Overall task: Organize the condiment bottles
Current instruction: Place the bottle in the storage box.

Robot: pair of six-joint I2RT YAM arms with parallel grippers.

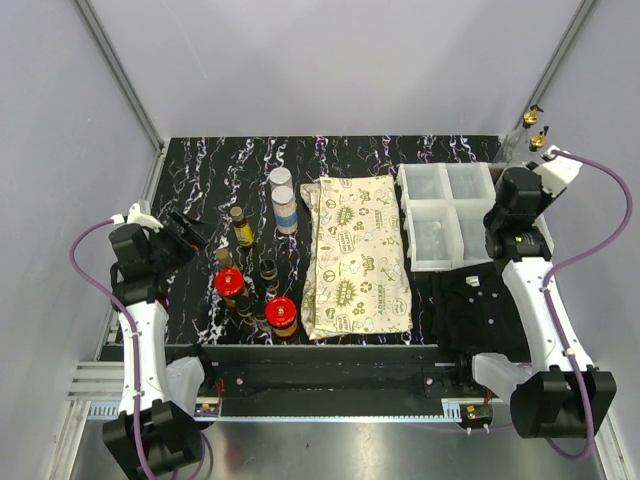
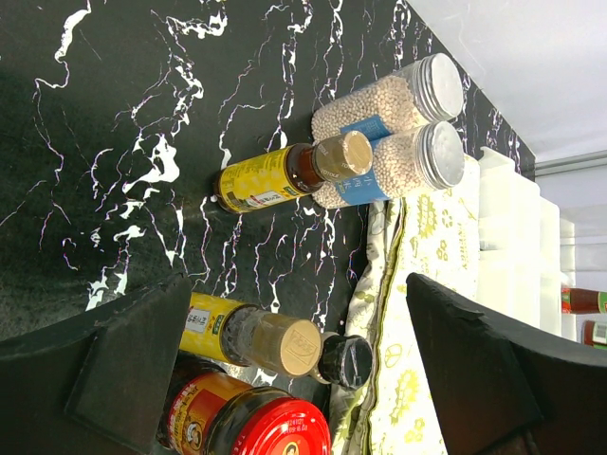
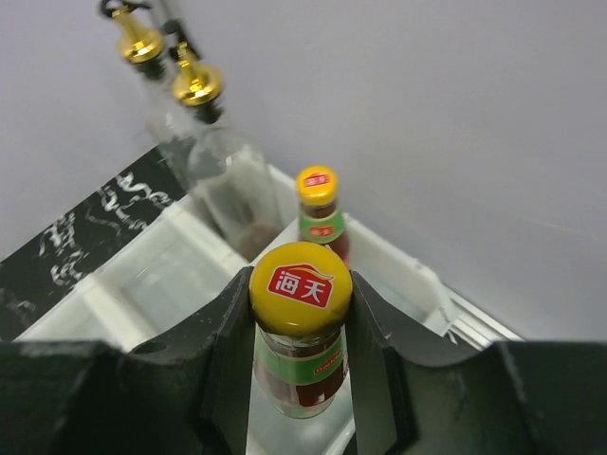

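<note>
While the right gripper (image 3: pixel 301 327) clamps the yellow-capped, green-labelled glass sauce bottle (image 3: pixel 301 287) over the far-right white plastic bin (image 3: pixel 403 261), a crooked descent could topple the matching bottle (image 3: pixel 318 204) just beyond; the left gripper (image 2: pixel 302 365) gapes wide, empty.

bright, even light with soft shadows; the yellow-capped bottle (image 3: pixel 301 327) is sharp, the gold-topped glass bottles (image 3: pixel 224 180) behind it blurred.
</note>
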